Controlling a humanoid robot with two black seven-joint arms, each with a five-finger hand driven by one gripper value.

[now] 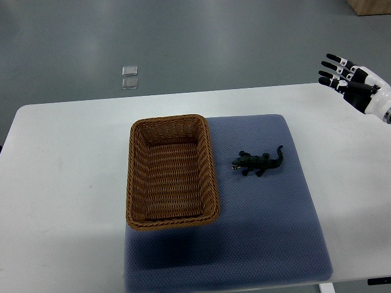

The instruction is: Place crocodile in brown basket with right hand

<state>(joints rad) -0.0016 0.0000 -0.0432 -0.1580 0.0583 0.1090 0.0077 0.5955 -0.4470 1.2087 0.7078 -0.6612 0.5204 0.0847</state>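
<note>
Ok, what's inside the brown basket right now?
Nothing: the basket shows only its bare woven floor. The crocodile lies outside it, to its right on the mat. Only the parts of the mat under the basket and the crocodile are covered.

You're looking at one basket (131, 177), one crocodile (256, 162), one mat (269, 226) and one table (67, 183). Hands: one showing, the right hand (351, 79). On the floor (244, 43) you have two small clear squares (129, 77), near-identical, touching or nearly so. Add one wooden corner (372, 6) at the frame's top right, too cropped to name. That gives you seven kinds, all singles except the squares.
</note>
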